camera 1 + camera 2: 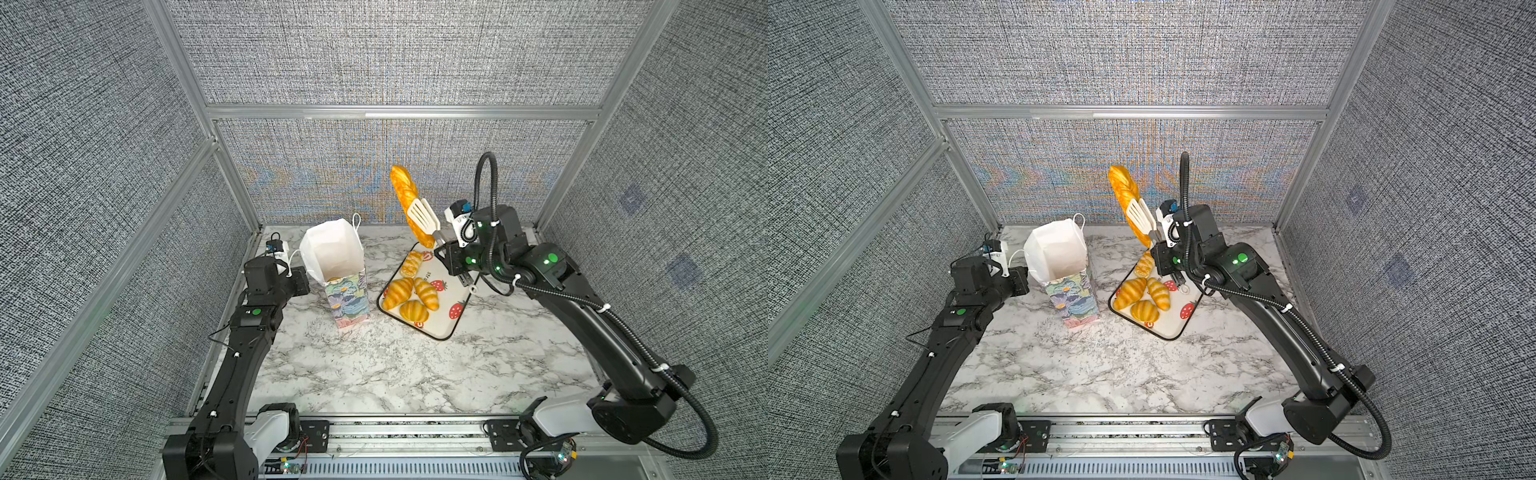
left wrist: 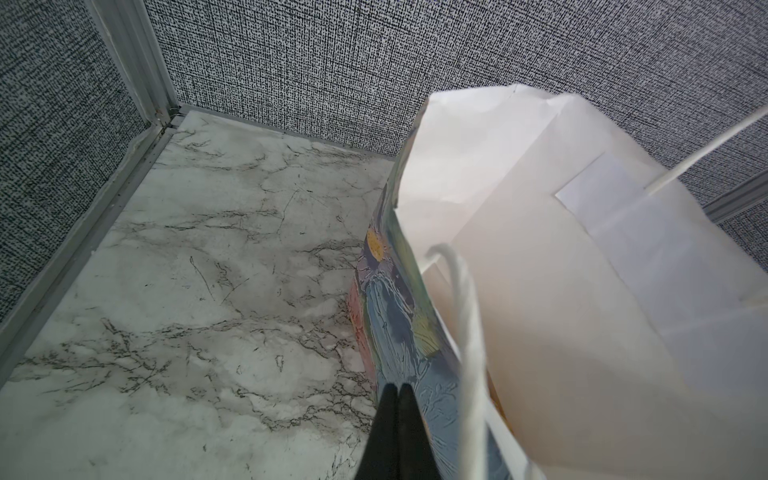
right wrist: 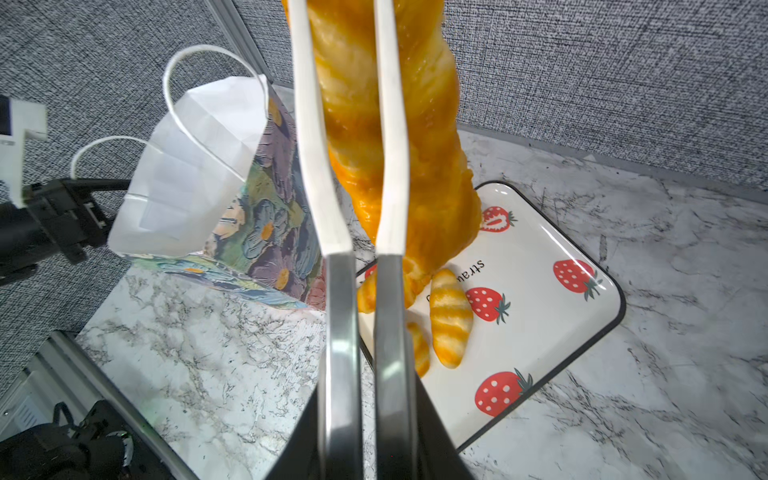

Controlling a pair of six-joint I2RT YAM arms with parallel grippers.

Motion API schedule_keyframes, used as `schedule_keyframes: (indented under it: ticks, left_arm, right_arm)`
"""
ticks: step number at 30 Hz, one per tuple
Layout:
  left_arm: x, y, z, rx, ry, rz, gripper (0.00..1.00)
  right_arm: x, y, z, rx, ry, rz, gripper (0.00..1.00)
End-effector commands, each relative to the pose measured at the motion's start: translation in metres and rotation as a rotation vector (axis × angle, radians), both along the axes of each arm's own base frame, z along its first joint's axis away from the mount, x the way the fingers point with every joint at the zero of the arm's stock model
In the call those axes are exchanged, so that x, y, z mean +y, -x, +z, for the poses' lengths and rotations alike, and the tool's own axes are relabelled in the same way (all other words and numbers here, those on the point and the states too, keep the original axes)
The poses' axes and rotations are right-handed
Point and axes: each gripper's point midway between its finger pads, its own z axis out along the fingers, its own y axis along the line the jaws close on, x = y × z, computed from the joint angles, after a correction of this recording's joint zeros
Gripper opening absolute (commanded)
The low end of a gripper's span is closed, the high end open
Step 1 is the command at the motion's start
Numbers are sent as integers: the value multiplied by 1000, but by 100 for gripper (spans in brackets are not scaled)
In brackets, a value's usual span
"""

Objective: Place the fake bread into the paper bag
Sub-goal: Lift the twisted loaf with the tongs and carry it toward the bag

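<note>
Our right claw (image 3: 365,415) squeezes the tongs (image 1: 424,216) on a long loaf (image 1: 405,191), held upright high over the tray's (image 1: 449,322) twelve o'clock end, likely to clear the rim of the bag (image 1: 328,249) at the tray's nine o'clock, whose wall our left claw (image 2: 397,411), pressed together, seems to steady

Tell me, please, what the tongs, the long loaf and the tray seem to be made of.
Tongs: brushed steel handles, matte white heads, probably silicone or nylon. Long loaf: glossy orange, likely foam or plastic. Tray: shiny white with reflections, perhaps melamine or enamel; black rim.
</note>
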Motion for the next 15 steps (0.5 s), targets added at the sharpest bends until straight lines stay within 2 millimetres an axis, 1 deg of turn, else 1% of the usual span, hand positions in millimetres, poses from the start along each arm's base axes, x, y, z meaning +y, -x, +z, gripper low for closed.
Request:
schedule_keyframes:
  ticks: [1,10,15]
  left_arm:
    - [-1,-1,4,-21,2,-7,0]
    - [-1,-1,4,-21,3,-8,0]
    - [-1,-1,4,-20,2,-9,0]
  right_arm:
    - [14,1,25,-77,-59,42,25]
    - [50,25,56,-143,-154,189,25]
    - [72,35,66,-155,-215,272,25]
